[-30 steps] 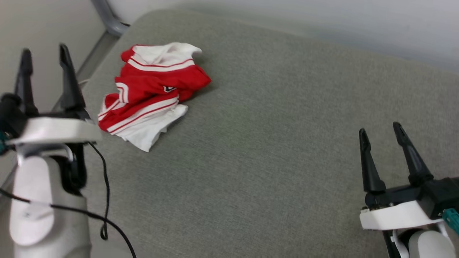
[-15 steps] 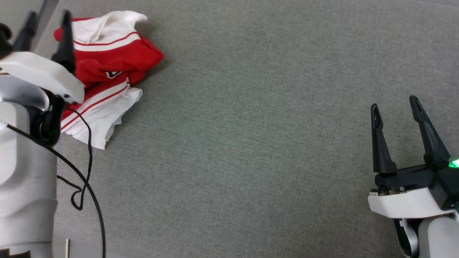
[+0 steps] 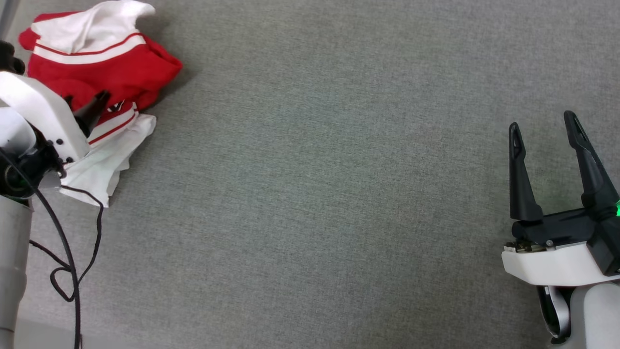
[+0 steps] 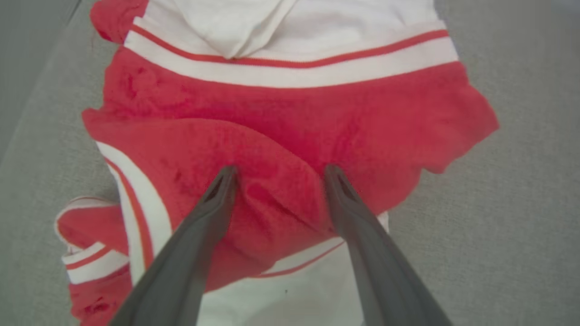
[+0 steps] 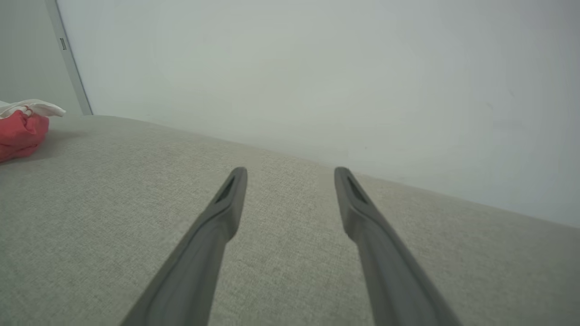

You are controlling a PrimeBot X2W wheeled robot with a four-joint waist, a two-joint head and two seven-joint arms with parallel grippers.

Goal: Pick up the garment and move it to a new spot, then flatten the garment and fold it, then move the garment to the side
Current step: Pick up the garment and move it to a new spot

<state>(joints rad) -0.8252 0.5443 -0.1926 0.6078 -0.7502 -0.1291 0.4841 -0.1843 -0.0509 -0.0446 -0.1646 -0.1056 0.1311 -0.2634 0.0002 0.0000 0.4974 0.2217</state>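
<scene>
**Left fingers (image 4: 204, 226) wide over garment (image 4: 290, 108), no pinch yet**

Tips straddle a raised red fold, lined up to pinch it, I'd guess. It's crumpled far left on the grey cushion (image 3: 315, 169). Right fingers (image 3: 522, 184) spread too, parked clear, empty.

One garment (image 3: 97, 72) is counted, at ten o'clock in the head view. Two grippers are counted: the left gripper (image 4: 278, 170) at nine o'clock, the right gripper (image 3: 542, 121) at four o'clock. Two dark fingers (image 3: 520, 184) are seen on each, four altogether. One black cable (image 3: 99, 223) is counted at eight o'clock, and one grey surface (image 3: 315, 194).
</scene>
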